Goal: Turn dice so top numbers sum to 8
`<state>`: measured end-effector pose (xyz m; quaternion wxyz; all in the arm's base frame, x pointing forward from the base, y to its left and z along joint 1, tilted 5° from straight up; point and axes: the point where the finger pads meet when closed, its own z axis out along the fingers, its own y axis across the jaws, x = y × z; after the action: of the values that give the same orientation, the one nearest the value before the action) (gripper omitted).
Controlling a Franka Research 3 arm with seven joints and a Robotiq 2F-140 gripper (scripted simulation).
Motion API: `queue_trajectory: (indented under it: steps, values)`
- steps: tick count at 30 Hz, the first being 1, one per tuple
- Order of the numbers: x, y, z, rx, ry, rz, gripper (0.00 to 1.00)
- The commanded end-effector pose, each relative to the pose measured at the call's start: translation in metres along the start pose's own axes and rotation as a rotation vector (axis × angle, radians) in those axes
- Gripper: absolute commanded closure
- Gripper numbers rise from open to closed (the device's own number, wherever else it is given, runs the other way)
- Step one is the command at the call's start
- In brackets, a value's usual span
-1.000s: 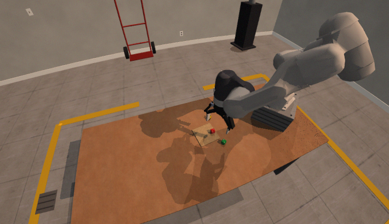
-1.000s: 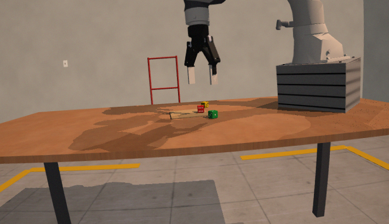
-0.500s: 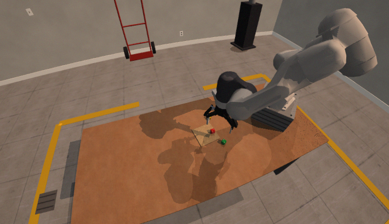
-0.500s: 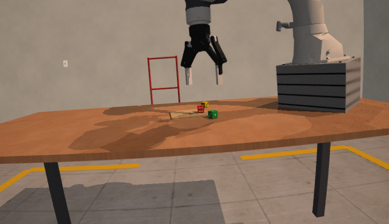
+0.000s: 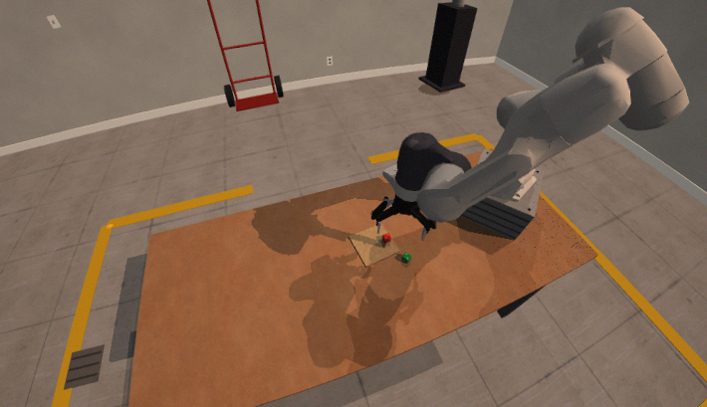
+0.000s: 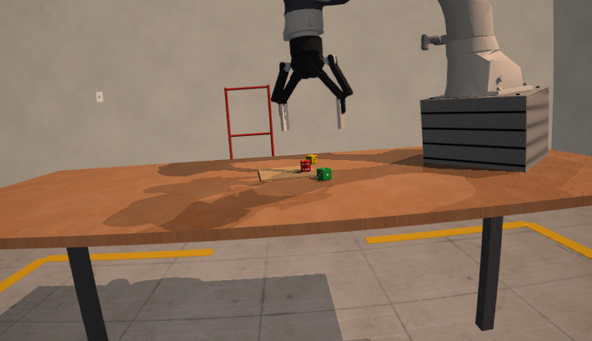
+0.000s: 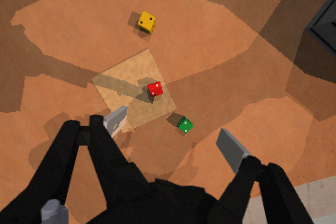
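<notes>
A small tan mat (image 7: 134, 94) lies flat on the wooden table; it also shows in the top view (image 5: 372, 246) and the exterior view (image 6: 281, 173). A red die (image 7: 155, 89) (image 5: 385, 237) (image 6: 305, 165) sits on the mat near its edge. A green die (image 7: 185, 124) (image 5: 405, 258) (image 6: 323, 173) lies on the table just off the mat. A yellow die (image 7: 146, 21) (image 6: 311, 158) lies on the table beyond the mat; the arm hides it in the top view. My gripper (image 6: 310, 121) (image 7: 173, 125) (image 5: 402, 228) is open and empty, hanging well above the dice.
The arm's grey base block (image 6: 484, 127) stands on the table at the right, also showing in the wrist view's corner (image 7: 331, 25). A red hand truck (image 5: 244, 51) and a black column (image 5: 448, 43) stand on the floor by the far wall.
</notes>
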<state>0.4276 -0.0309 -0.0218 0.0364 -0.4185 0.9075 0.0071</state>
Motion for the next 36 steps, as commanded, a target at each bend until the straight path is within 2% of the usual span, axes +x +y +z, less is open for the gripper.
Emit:
queue_trajectory:
  steps: [1, 36]
  values:
    - [-0.001, 0.001, 0.0, 0.012, -0.009, -0.173, 0.0]
    - [-0.019, 0.026, 0.002, 0.016, -0.006, -0.79, 0.0]
